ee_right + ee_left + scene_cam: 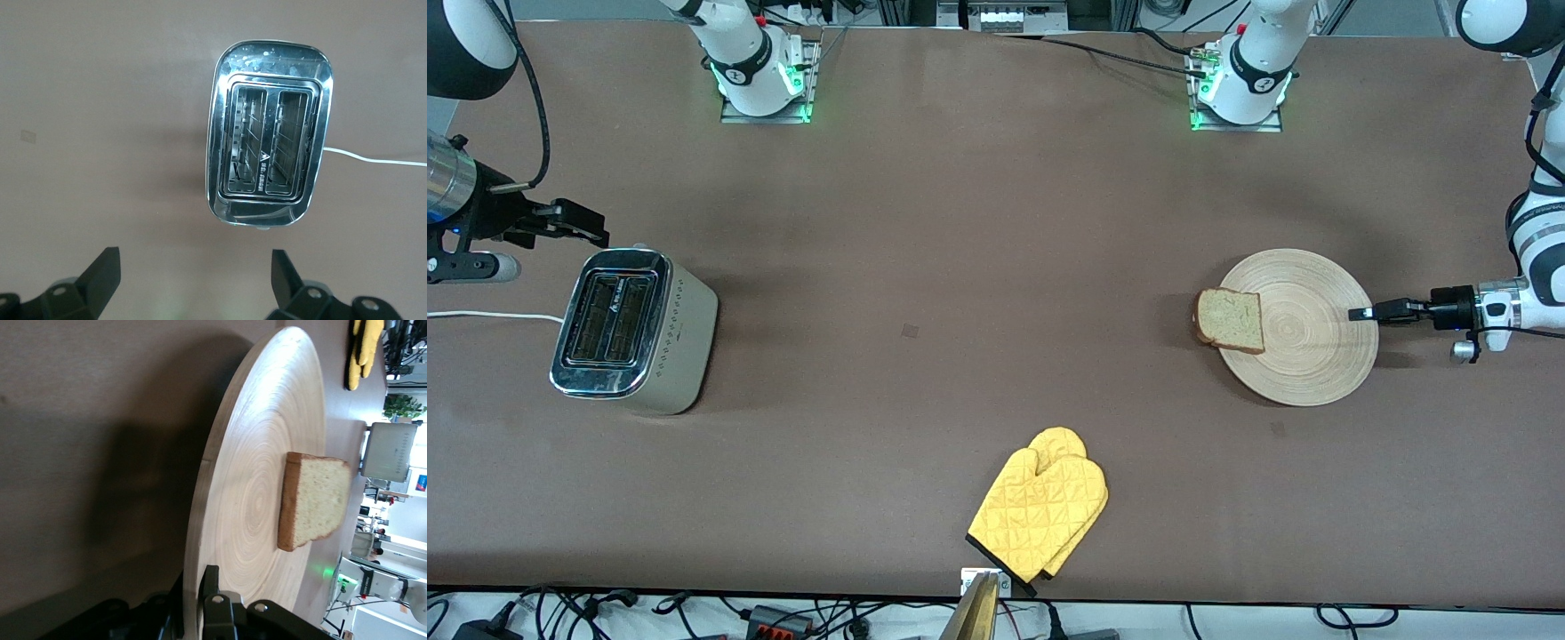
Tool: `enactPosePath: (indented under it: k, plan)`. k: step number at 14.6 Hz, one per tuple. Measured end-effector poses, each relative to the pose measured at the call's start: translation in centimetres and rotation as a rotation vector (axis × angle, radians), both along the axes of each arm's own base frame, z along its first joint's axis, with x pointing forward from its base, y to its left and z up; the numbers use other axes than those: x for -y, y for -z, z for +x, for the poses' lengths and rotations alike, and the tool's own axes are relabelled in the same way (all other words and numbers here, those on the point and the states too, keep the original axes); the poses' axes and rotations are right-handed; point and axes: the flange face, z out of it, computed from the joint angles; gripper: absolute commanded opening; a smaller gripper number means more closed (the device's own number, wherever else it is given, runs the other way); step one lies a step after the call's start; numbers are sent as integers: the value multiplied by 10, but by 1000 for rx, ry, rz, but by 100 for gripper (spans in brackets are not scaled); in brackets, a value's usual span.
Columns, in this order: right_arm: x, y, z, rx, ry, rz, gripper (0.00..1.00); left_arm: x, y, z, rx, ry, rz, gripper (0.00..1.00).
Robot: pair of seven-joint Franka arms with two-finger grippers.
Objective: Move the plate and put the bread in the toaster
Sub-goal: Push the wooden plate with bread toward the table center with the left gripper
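Observation:
The round wooden plate (1307, 342) lies toward the left arm's end of the table. The bread (1232, 320) lies on it and overhangs the rim on the toaster's side. My left gripper (1360, 313) is shut on the plate's rim at the edge away from the bread. In the left wrist view one finger (220, 587) sits on top of the plate (260, 493) and the other is under the rim, with the bread (313, 500) farther along. The toaster (636, 329) stands at the right arm's end with both slots showing. My right gripper (591, 227) is open and empty, up beside the toaster (270, 133).
A yellow oven mitt (1040, 511) lies at the table's near edge, midway between the arms. The toaster's white cord (489, 315) runs off the table's end. The toaster (390, 450) and the mitt (363, 350) also show in the left wrist view.

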Motion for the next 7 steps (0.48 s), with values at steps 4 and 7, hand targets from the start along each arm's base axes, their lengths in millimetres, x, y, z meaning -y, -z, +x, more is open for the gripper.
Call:
enactPosePath:
  k: [4,7]
  plan:
    - [0,-1,0,1,0,0,100,43,-6,22,19,65,-55,1]
    - [2,1,0,-3,3,0,100,126,-20,57,6,140,-119,1]
